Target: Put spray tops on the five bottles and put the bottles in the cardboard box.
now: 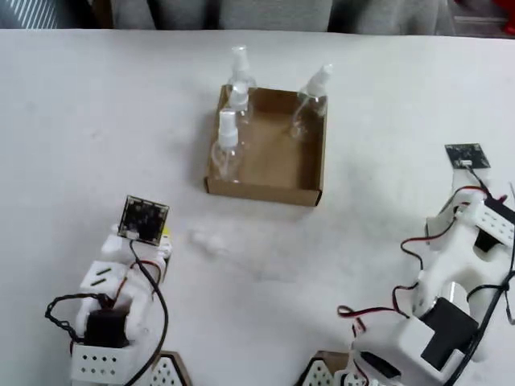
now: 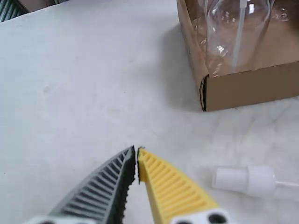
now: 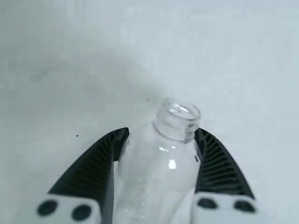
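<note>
Now right gripper (image 3: 161,134) pinches uncapped bottle (image 3: 159,175), base cut off; left gripper (image 2: 137,156) pressed together, spray top (image 2: 243,179) at its 3 o'clock.

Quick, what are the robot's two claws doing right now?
Left gripper: closed, holding nothing.
Right gripper: closed on a clear bottle that has no spray top.

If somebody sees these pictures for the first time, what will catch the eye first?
The cardboard box in the middle of the table draws the eye, with four capped bottles standing in it, as far as the high view tells. Next, the right gripper, closed on an open bottle without a top, and a loose spray top lying on the table near the shut left gripper.
</note>
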Robot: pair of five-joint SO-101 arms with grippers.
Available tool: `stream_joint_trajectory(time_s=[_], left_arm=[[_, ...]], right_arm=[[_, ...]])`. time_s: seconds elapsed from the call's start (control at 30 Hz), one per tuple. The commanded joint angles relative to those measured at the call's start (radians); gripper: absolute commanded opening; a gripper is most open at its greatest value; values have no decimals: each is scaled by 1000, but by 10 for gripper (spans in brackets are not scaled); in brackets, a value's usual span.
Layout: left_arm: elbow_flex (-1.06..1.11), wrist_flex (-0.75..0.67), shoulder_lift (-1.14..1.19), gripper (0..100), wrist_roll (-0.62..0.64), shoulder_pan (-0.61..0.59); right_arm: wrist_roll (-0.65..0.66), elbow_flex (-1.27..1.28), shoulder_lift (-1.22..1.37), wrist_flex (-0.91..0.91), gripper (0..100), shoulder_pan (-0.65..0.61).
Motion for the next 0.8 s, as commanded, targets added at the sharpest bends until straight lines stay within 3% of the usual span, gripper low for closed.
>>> stream_joint_trajectory(time_s=[0.0,0.2,0.77], left_arm=[[-2,6,4,21,-8,-8],[-2,32,4,21,-8,-8],[-2,32,4,21,-8,-10]], right_arm=[[9,-5,-45,-51,116,24],[9,-11,-7,-50,248,16],[0,-101,73,-1,248,74]])
